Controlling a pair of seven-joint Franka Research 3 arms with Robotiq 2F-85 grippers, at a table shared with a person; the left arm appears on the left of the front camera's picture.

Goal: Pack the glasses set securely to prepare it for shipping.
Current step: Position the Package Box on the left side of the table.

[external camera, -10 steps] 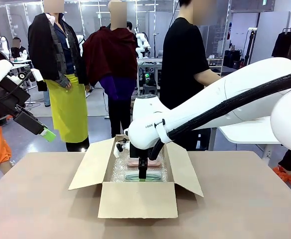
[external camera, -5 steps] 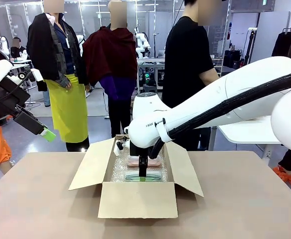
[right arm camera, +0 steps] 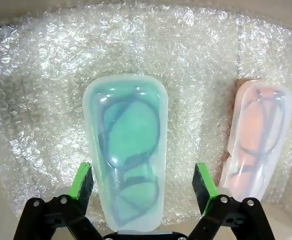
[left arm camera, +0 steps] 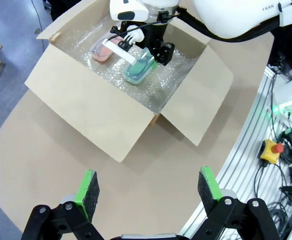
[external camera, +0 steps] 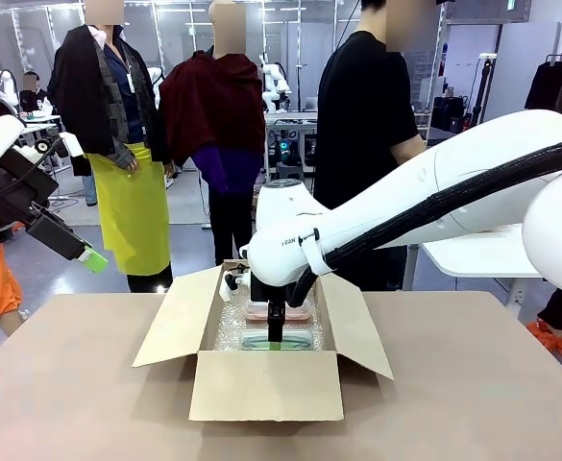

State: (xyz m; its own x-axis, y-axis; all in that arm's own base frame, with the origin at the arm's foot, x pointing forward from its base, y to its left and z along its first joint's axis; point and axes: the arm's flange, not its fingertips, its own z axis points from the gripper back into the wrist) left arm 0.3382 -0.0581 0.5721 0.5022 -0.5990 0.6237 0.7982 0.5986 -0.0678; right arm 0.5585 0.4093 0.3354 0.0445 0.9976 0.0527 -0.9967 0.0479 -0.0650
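Observation:
Two clear glasses packs lie on bubble wrap inside an open cardboard box (external camera: 261, 384). The teal-green pack (right arm camera: 127, 150) (left arm camera: 138, 70) (external camera: 279, 342) is nearer the robot, the pink-red pack (right arm camera: 258, 137) (left arm camera: 104, 48) (external camera: 281, 313) farther back. My right gripper (right arm camera: 142, 182) (external camera: 276, 341) reaches down into the box and stands open, its green pads (right arm camera: 81, 181) on either side of the teal-green pack without closing on it. High at the table's left, my left gripper (left arm camera: 148, 187) (external camera: 88, 257) hangs open with nothing between its fingers.
Bubble wrap (right arm camera: 46, 75) lines the box floor. The box flaps (external camera: 173, 312) spread outward on the brown table (external camera: 88, 403). A person in black (external camera: 362, 125) stands behind the box. An aluminium rail with cables and buttons (left arm camera: 275, 150) runs along the table's side.

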